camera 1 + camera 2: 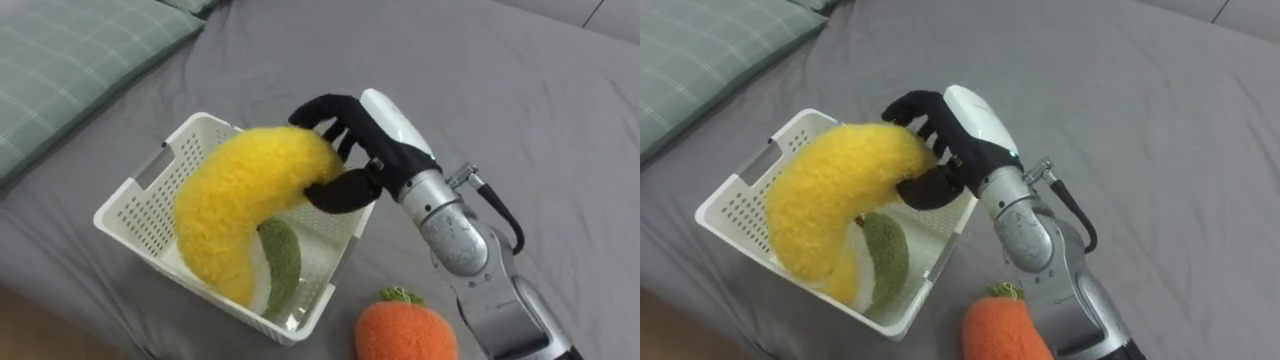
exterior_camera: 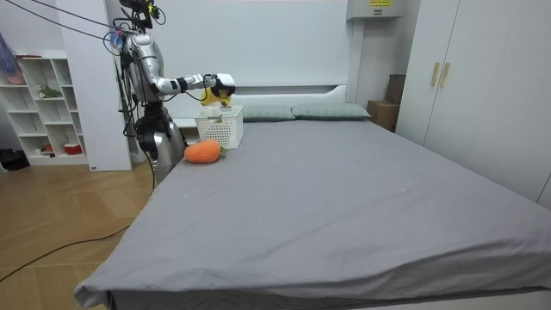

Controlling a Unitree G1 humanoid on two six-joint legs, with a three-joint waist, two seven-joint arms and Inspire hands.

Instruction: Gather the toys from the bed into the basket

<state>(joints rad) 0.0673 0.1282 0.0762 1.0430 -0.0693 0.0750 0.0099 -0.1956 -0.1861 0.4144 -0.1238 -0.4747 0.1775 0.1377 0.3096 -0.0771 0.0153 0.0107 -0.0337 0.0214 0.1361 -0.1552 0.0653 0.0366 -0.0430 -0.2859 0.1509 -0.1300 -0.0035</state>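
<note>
**Grey bed: banana being released over the basket**

Grey sheet covers the bed (image 1: 560, 90), with a green checked pillow (image 1: 70, 60) lying at its upper left corner in the eye views. A white slotted basket (image 1: 130, 205) sits on the sheet just beside the pillow, near the bed's edge.

The right hand (image 1: 365, 160) comes in from the lower right and reaches over the basket's far right corner. Its dark fingers (image 1: 325, 108) are curled over the upper end of a yellow plush banana (image 1: 240, 190), and the thumb is pressed in from below, but the hand is opening to release the toy. The banana hangs in a curve across the basket's opening. Its lower end dips inside, close to the near wall; whether it touches the bottom cannot be told.

A green plush toy (image 1: 280, 262) already lies in the basket, partly under the banana. An orange plush toy (image 1: 405, 330) with a small green top rests on the sheet just outside the basket's near right corner, below the forearm.

From the room view, the robot stands on the wooden floor (image 2: 60, 224) at the side of the bed near its head. A white shelf (image 2: 43, 95) stands behind it and a wardrobe (image 2: 482, 86) is on the room view's right.
</note>
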